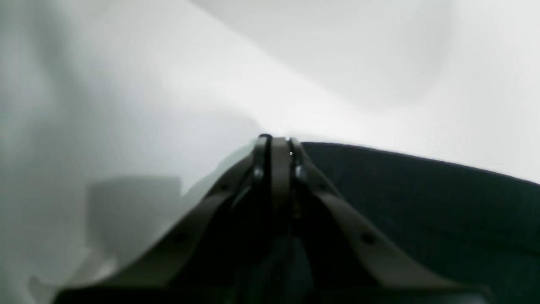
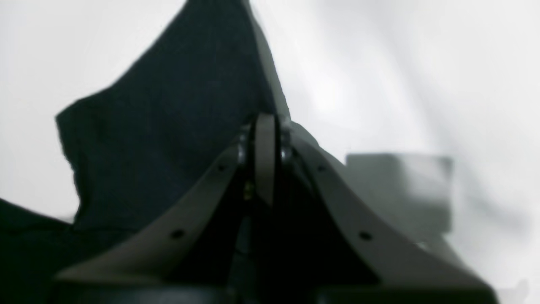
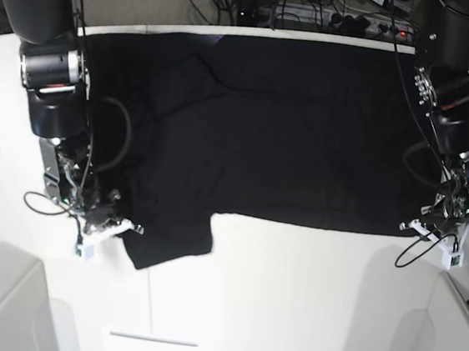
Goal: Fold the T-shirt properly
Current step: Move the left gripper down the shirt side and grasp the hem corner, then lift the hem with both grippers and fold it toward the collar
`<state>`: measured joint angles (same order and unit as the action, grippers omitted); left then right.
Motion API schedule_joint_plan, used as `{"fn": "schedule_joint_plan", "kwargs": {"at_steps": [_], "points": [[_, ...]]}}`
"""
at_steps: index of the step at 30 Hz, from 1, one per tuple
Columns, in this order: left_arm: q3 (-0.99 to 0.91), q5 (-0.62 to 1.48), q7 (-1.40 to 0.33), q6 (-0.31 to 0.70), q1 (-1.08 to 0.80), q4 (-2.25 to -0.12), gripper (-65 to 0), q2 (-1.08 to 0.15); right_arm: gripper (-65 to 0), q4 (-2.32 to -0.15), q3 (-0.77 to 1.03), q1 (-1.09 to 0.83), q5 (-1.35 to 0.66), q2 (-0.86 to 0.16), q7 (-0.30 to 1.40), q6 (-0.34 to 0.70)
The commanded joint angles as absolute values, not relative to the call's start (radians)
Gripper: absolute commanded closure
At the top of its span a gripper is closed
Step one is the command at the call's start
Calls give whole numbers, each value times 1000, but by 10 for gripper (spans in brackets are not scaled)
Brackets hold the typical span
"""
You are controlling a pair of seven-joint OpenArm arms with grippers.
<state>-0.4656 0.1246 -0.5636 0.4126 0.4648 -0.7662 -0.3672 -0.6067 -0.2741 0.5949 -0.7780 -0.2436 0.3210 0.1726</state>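
Note:
The T-shirt lies spread on the white table, black and plain side up, with one short sleeve sticking out toward the front left. My right gripper is at that sleeve's outer edge. In the right wrist view it is shut on a pinch of the black cloth, which rises to its tips. At the shirt's front right corner sits my left gripper. The left wrist view shows it shut, and the cloth's edge runs right up to the tips.
Cables and a power strip lie beyond the table's far edge. White panels stand at the front left and front right. A short grey strip lies on the table near the front.

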Motion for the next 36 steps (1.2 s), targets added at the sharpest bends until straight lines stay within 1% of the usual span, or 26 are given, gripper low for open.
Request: {"fn": "schedule_joint_plan", "kwargs": {"at_steps": [1, 5, 10, 12, 18, 24, 29, 32, 36], "points": [[-467, 134, -542, 417, 481, -809, 0, -384, 0, -661, -266, 618, -783, -263, 292, 176], [-467, 136, -544, 418, 447, -866, 0, -383, 0, -762, -266, 584, -783, -278, 298, 174], [-467, 137, -552, 418, 387, -981, 0, -367, 0, -768, -266, 570, -783, -286, 298, 174], [-467, 142, -588, 420, 354, -1061, 0, -360, 0, -768, -266, 564, -783, -286, 298, 174], [-469, 274, -677, 420, 248, -1285, 0, -354, 0, -773, -266, 544, -783, -288, 298, 174], [-472, 306, -694, 420, 140, -1425, 0, -354, 0, -789, -266, 512, -783, -292, 298, 174], [-553, 306, -720, 420, 59, -1517, 0, -348, 0, -862, -266, 472, -783, -315, 295, 174], [-561, 306, -769, 420, 24, -1581, 0, -348, 0, -877, -223, 455, -783, -328, 298, 174], [-561, 308, -774, 420, -24, -1653, 0, -337, 0, -944, -173, 410, -782, -332, 309, 174]]}}
